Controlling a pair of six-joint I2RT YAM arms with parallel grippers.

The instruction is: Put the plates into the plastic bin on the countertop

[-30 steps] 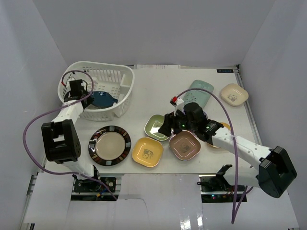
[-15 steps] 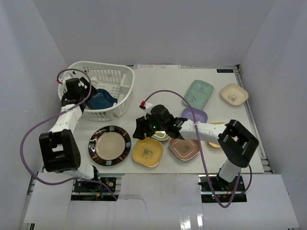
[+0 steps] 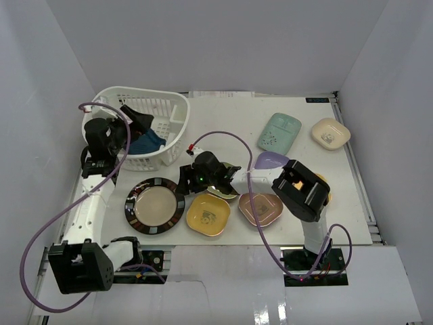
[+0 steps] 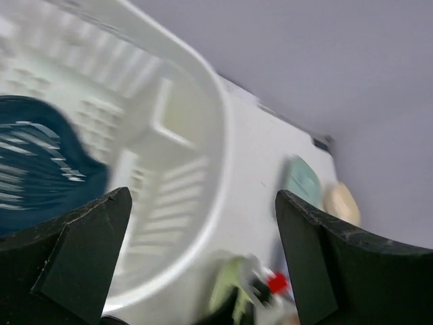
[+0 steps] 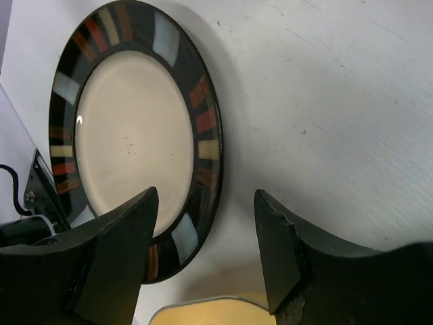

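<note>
The plastic bin (image 3: 169, 108) stands at the back left of the countertop (image 3: 223, 122). A dark blue plate (image 3: 147, 141) lies inside it, also showing at the left of the left wrist view as the dark blue plate (image 4: 34, 162). My left gripper (image 3: 137, 116) hovers over the bin, open and empty, its midpoint (image 4: 203, 271) above the bin rim (image 4: 213, 156). My right gripper (image 3: 184, 179) is open low over the table, straddling the right rim of the round dark-rimmed plate (image 5: 135, 142), gripper midpoint (image 5: 206, 257). The round plate (image 3: 154, 205) lies at the front left.
On the table lie a yellow plate (image 3: 208, 214), a green one (image 3: 220, 191) partly under my right arm, a brown-pink one (image 3: 260, 208), a purple one (image 3: 272, 161), a mint one (image 3: 279, 132) and a cream one (image 3: 330, 133). White walls enclose the table.
My left gripper opened, leaving the dark blue plate in the bin, and drew back. My right arm swung left from the green plate to the round plate's rim.
</note>
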